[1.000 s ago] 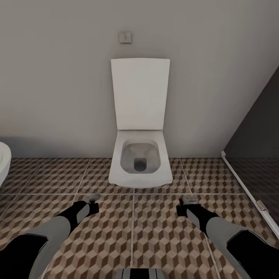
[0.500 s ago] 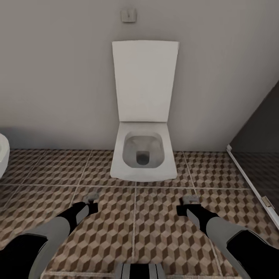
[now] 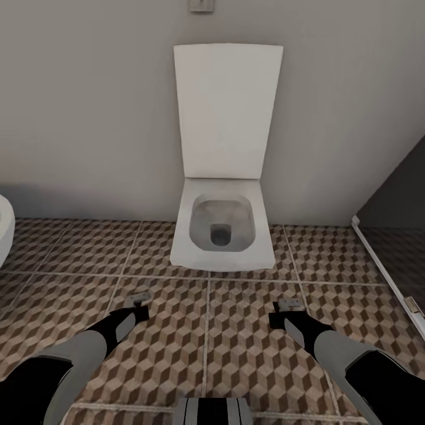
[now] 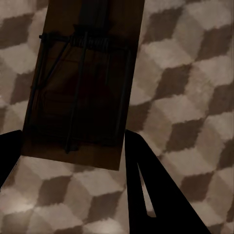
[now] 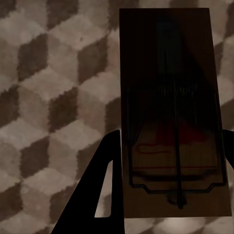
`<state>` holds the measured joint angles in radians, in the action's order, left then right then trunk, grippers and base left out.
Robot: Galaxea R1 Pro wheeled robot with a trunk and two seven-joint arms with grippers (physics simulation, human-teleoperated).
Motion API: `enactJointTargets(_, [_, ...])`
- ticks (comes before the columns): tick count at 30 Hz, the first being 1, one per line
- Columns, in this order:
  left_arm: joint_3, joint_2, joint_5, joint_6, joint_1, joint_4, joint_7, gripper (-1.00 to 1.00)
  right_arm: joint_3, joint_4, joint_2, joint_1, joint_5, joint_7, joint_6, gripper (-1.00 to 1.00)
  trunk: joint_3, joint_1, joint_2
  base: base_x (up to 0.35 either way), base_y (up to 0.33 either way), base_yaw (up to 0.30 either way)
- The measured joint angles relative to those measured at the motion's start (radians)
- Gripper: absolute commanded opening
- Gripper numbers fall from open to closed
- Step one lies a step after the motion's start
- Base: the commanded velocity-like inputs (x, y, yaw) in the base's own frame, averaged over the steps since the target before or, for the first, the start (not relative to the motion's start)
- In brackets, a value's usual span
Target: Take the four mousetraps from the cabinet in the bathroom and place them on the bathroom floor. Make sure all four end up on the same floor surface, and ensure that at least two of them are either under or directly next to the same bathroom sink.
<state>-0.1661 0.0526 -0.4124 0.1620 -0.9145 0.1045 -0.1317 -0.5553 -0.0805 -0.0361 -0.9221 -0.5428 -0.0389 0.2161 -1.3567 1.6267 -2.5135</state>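
While carried low over the bathroom floor (image 3: pixel 206 330), two mousetraps in transit: left mousetrap (image 4: pixel 80 83) pinched between the dark fingers of the left claw (image 3: pixel 139 300), right mousetrap (image 5: pixel 170 126) pinched in the right claw (image 3: pixel 289 307), red mark visible near the wire bar. Both at lower centre of the head frame, above cube-patterned tile. Beyond them, centre frame, a white toilet (image 3: pixel 223 233) with lid raised against the grey wall; dark shower floor (image 3: pixel 401 254) at right edge; a white curved rim (image 3: pixel 5 227) at left edge.

Likely risks: release here, beside the toilet instead of the sink, or onto the shower floor, a different surface; thin boards slipping from an edge-on pinch.

Against a second ago: toilet larger and shifted rightward, wall plate nearly out of the top edge, so camera advanced; claws holding the same spots in frame.
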Motion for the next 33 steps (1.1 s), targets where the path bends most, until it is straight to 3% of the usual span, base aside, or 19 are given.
enactJointTargets(6, [0.000,0.001,0.000,-0.059,0.000,0.000,0.000,-1.00,0.001,0.001,0.000,0.000,-0.002,0.000,0.001,-1.00,0.000,0.000,0.000,0.000,0.000,0.001])
enactJointTargets(17, [-0.002,-0.001,0.001,-0.108,0.000,-0.010,0.001,-1.00,0.002,0.003,0.000,0.000,-0.003,0.000,0.000,-1.00,0.000,0.000,0.000,0.000,0.000,0.000])
enactJointTargets(25, [-0.004,-0.001,0.003,-0.124,0.000,-0.030,0.004,-1.00,0.002,0.004,0.000,0.000,-0.003,0.000,0.000,-1.00,0.000,0.000,0.000,0.000,0.000,-0.005])
enactJointTargets(33, [-0.005,-0.001,0.003,-0.127,0.000,-0.033,0.004,-1.00,0.001,0.004,0.000,0.000,-0.004,0.000,0.000,-1.00,0.001,0.000,0.000,0.000,0.000,-0.187])
